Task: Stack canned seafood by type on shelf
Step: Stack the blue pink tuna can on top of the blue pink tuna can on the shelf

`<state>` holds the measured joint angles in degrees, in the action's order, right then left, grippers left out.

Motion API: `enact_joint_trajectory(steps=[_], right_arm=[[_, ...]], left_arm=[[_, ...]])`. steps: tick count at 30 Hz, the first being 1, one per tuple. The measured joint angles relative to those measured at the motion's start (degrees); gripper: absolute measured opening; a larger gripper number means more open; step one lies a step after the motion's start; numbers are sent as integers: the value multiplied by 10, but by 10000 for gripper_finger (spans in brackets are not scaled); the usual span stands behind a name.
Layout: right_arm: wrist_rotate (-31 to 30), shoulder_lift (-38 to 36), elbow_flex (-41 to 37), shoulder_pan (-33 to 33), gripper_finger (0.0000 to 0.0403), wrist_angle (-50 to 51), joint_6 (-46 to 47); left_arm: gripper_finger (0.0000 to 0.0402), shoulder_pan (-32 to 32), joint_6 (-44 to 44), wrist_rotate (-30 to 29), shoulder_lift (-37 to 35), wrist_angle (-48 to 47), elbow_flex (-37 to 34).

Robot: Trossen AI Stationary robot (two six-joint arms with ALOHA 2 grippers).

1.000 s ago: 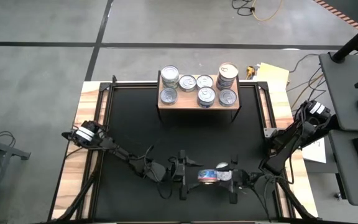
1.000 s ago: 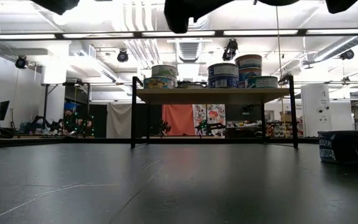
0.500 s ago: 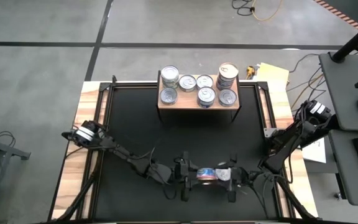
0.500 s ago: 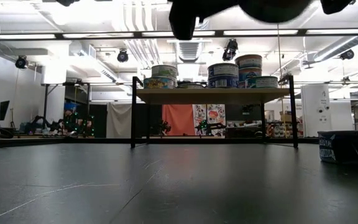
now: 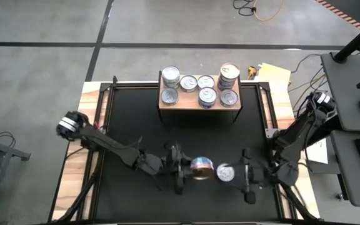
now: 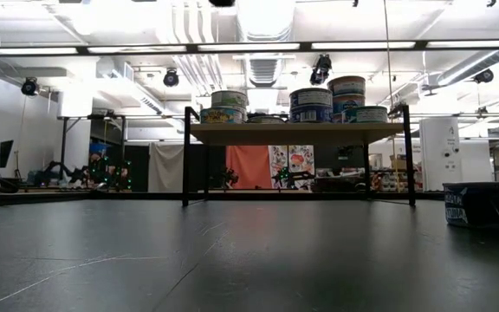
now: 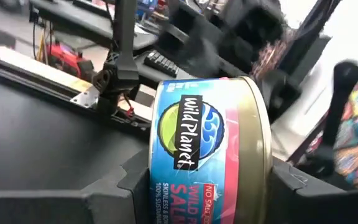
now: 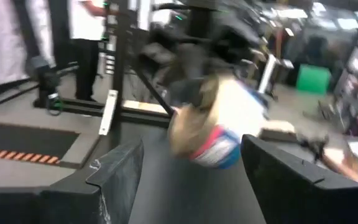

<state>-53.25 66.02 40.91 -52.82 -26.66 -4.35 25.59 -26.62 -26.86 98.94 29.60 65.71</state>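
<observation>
the left gripper (image 5: 189, 169) hangs over the desk's near edge, about midway along it, its fingers (image 7: 126, 183) clenched on a wild planet salmon can (image 7: 207, 149) with a blue and red label and a gold rim. the can is held off the black desk (image 5: 136, 125) with its curved side turned toward the right arm.

the right gripper (image 5: 225, 173) is just beside it, toward the right corner of the same near edge. its fingers (image 8: 114, 171) stand released and apart, with nothing between them; the can shows beyond them, clear of both.

the shelf (image 5: 199, 103), a light wooden board on dark legs, stands at the middle of the desk's far edge. it carries the other cans (image 5: 197, 89), silver-topped tins, some stacked two high; the tallest stack (image 6: 346, 95) is toward the shelf's right end.
</observation>
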Motion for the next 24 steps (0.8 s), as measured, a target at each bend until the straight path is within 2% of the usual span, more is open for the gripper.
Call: enact_joint_trajectory(steps=[3,5,7,9,12,16,19,24], right_arm=[[22,-7,0,-13,250,-25,-93],[32,-3,0,-19,242,-50,-169],[30,11,7,-18,234,-58,-262],[17,30,25,-18,226,-57,-368],[-24,68,62,-18,218,-60,-547],[-159,128,112,-8,216,-56,-737],[-208,158,147,10,222,-49,-806],[-203,180,194,33,243,-5,-812]], left_arm=[[169,-14,-78,23,-42,-42,0],[169,-29,-174,37,-63,-62,0],[169,-46,-254,87,-82,-79,0],[169,-59,-310,113,-91,-71,0],[169,-67,-354,127,-91,-78,0],[169,-77,-385,132,-91,-83,0],[169,-81,-392,131,-91,-82,0],[169,-81,-405,129,-89,-82,0]])
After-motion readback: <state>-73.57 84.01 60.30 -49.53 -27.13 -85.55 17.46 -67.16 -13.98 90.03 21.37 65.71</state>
